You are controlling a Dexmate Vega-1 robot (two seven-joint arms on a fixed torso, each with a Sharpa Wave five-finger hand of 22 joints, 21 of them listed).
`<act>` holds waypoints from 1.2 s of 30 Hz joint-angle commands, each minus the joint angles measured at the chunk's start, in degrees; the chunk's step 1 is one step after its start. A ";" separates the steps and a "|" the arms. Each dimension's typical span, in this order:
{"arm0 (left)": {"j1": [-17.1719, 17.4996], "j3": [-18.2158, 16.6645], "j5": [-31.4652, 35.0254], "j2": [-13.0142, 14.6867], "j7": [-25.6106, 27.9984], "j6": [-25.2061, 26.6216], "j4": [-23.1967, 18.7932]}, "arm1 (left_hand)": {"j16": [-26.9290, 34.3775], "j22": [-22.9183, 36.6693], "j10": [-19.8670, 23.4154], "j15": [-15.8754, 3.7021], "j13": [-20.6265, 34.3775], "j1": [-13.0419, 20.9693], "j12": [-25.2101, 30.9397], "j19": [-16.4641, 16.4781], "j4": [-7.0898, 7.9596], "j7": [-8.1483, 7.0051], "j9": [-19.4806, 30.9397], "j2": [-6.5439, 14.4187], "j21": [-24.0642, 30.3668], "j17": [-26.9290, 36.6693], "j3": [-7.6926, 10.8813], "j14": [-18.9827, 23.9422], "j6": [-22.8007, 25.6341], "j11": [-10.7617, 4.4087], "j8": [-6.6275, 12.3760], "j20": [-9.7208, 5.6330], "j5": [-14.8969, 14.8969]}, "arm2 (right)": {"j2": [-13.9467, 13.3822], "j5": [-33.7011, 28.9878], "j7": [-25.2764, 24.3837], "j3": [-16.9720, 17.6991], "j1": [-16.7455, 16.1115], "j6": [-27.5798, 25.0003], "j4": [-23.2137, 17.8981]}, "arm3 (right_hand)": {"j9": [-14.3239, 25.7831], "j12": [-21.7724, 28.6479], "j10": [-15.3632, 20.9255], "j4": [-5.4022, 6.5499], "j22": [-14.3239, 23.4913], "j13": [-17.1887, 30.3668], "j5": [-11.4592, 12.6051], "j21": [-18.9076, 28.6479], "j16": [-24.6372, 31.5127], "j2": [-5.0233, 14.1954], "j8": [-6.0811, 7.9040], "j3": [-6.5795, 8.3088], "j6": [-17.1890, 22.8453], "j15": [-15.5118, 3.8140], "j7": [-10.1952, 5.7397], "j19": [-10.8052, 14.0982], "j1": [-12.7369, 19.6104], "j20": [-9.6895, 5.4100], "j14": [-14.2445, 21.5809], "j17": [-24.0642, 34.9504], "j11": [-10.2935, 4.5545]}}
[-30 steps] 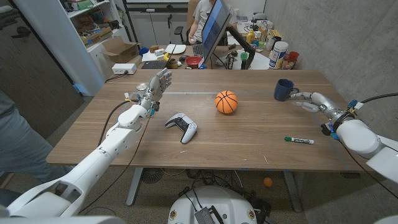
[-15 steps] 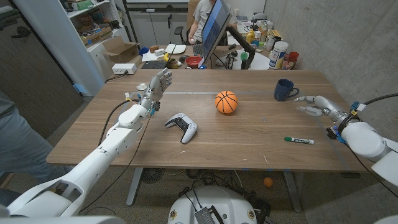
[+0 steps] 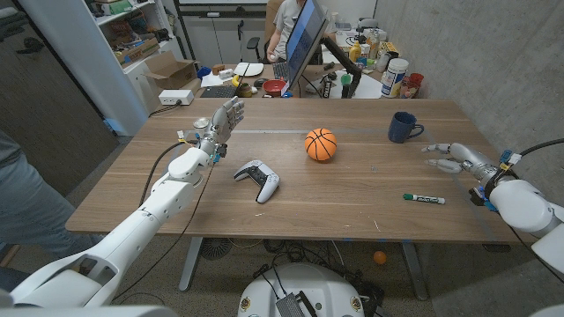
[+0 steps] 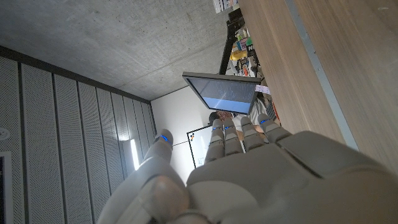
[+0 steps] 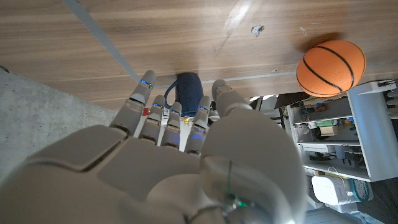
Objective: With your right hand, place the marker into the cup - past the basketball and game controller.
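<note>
A green-capped white marker [image 3: 424, 199] lies on the table near the right front. The dark blue cup [image 3: 404, 127] stands upright at the far right; its dark shape [image 5: 186, 87] shows beyond my fingers in the right wrist view. My right hand [image 3: 455, 157] hovers open between cup and marker, fingers spread, holding nothing. The basketball [image 3: 321, 144] [image 5: 330, 66] sits mid-table, and the white and black game controller [image 3: 257, 180] lies to its left, nearer the front. My left hand [image 3: 220, 121] is raised above the far left of the table, fingers extended, empty.
A wooden table [image 3: 352, 211] carries everything. Behind its far edge stand a monitor [image 3: 304, 40], bottles and jars [image 3: 395, 77] and desk clutter. A person sits behind the monitor, and another person's leg [image 3: 22, 211] shows at the left edge.
My right hand has drawn back from beside the cup toward the right front, closer to the marker. The left arm and all objects stay still.
</note>
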 commanded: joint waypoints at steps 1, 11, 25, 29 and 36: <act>0.14 0.23 0.33 -0.14 0.75 0.40 -0.40 | 0.22 0.17 0.08 0.41 0.12 0.30 0.34 -0.17 0.16 -0.01 0.33 -0.01 0.20 0.25 0.45 0.14 0.61 -0.23 0.23 0.57 0.31 | -0.06 -3.89 4.08 1.33 -1.87 -2.42 -1.33 | 0.12 -0.17 -0.60 0.28 0.19 0.16 -0.05 -0.33 -0.18 -0.20 -0.52 0.48 -0.49 0.14 -0.02 -0.24 0.36 0.04 -0.20 0.19 -0.07; -0.28 0.65 0.34 -0.78 0.30 0.15 0.58 | 0.20 0.17 0.04 0.34 0.12 0.30 0.32 -0.27 0.16 -0.07 0.33 0.00 0.17 0.25 0.47 0.07 0.60 -0.36 0.21 0.73 0.31 | 0.23 -7.73 7.35 3.27 -3.88 -5.35 -3.47 | 0.13 -0.08 -0.99 0.53 0.19 0.19 -0.12 -0.78 -0.63 -0.37 -0.55 0.86 -0.14 1.68 -0.32 -1.92 0.72 0.65 -1.62 0.36 -0.71; -0.78 1.24 0.37 -1.04 0.01 1.03 0.76 | 0.22 0.18 0.07 0.37 0.12 0.30 0.33 -0.29 0.16 -0.14 0.34 0.03 0.18 0.24 0.51 0.12 0.65 -0.38 0.21 0.82 0.32 | 2.65 -11.76 10.99 5.08 -7.22 -7.53 -6.25 | 0.12 0.02 -1.23 0.75 0.21 0.24 -0.27 -0.72 -0.76 -1.15 -1.00 0.83 -0.88 2.23 -0.79 -2.60 0.53 0.94 -2.58 0.54 -0.62; -0.91 1.35 0.42 -1.05 -0.11 1.15 0.70 | 0.21 0.18 0.07 0.40 0.12 0.31 0.33 -0.29 0.16 -0.09 0.34 0.04 0.19 0.24 0.52 0.09 0.61 -0.36 0.19 0.81 0.32 | 4.73 -10.94 11.23 5.31 -7.24 -6.86 -5.89 | 0.10 0.10 -1.27 1.06 0.22 0.27 -0.41 -0.64 -0.68 -2.50 -1.03 -0.04 -0.81 2.30 -0.87 -2.77 -0.48 1.01 -2.74 0.62 -0.67; -1.19 1.71 0.53 -1.24 -0.54 1.19 0.98 | 0.22 0.18 0.05 0.36 0.12 0.31 0.33 -0.31 0.16 -0.10 0.34 0.05 0.19 0.24 0.54 0.11 0.65 -0.37 0.20 0.84 0.32 | 4.54 -12.84 11.27 4.18 -7.78 -8.04 -5.67 | 0.08 0.17 -1.37 1.35 0.24 0.31 -0.30 -0.57 -0.60 -3.73 -1.09 -0.81 -0.79 2.50 -1.12 -2.97 -1.47 1.27 -2.95 0.72 -0.59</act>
